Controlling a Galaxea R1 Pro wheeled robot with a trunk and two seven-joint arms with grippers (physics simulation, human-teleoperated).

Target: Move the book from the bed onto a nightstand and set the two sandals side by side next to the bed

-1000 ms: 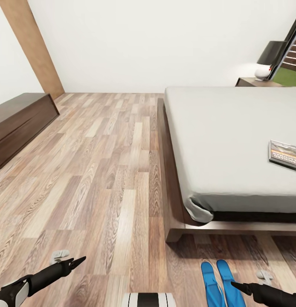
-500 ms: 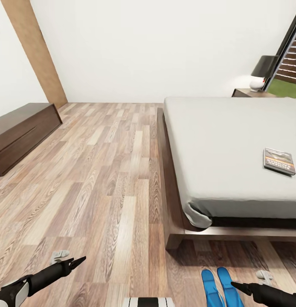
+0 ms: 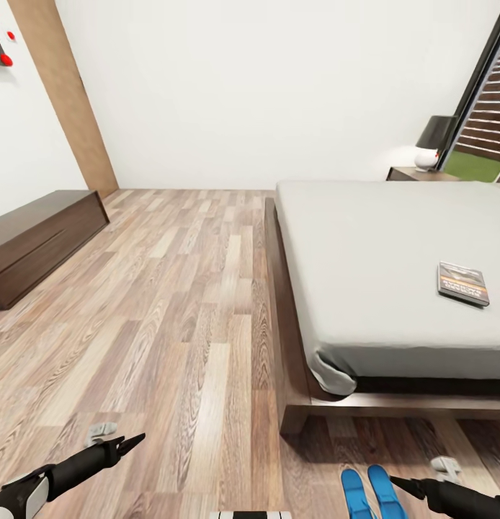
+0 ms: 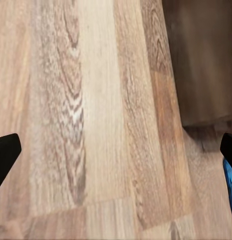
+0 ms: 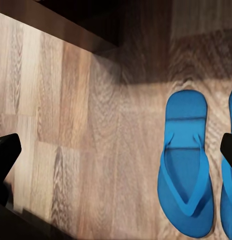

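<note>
Head view: book point(image 3: 462, 283) lies mid-right on bed point(image 3: 365, 267), beyond right gripper point(image 3: 405, 484); both grippers spread wide, empty; left gripper point(image 3: 131, 441) farther.

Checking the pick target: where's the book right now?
In the head view the book lies flat on the bed's grey mattress, toward the right edge of the picture, well short of the nightstand with the lamp.

Open floor point(image 3: 171, 310) beside bed point(image 3: 394, 288)

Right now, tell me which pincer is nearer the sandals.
Right. The right pincer hangs just beside the sandals at the bed's foot; the left pincer is far across the floor.
</note>
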